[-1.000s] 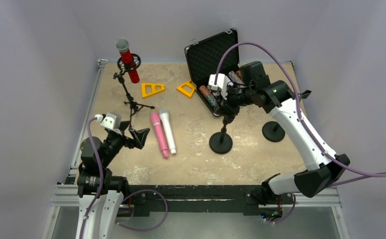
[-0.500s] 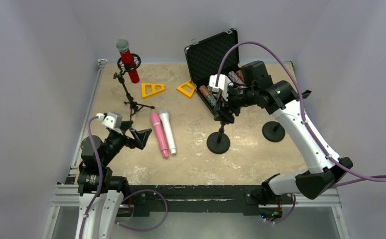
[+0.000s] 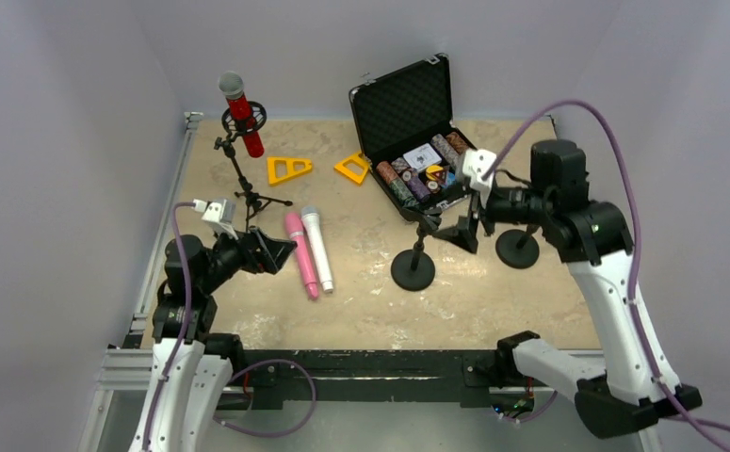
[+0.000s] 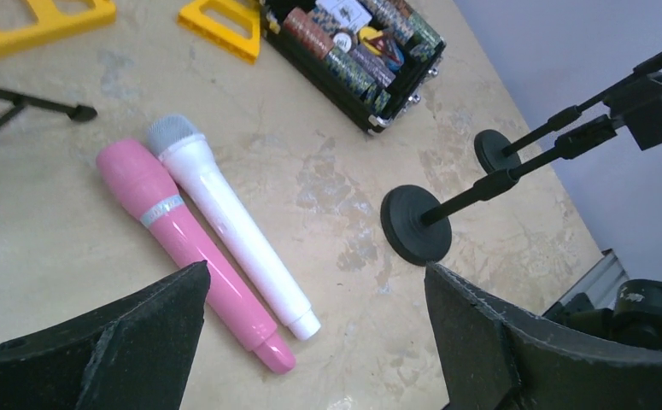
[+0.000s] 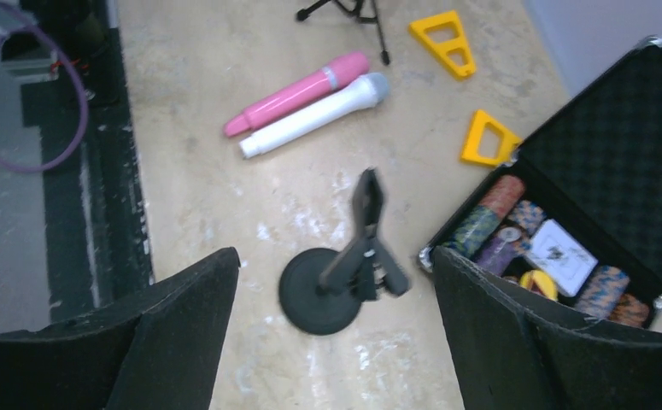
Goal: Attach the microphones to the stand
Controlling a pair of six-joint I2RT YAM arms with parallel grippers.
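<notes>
On my feed the desk (image 3: 493,282) has a mottled beige, stone-like top, scuffed pale in patches. Plain lavender-grey walls (image 3: 342,47) box it in at the back and both sides. A black rail (image 3: 370,363) runs along its near edge, under soft, even light.

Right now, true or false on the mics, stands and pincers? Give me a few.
1. The red microphone sits in the tripod stand. True.
2. The pink microphone is clipped into a stand. False: it lies on the table beside the white microphone.
3. The right pincer is shut on a microphone. False: it is open and empty, near a round-base stand.
4. The left pincer is open and empty. True.
5. The case is open. True.
</notes>
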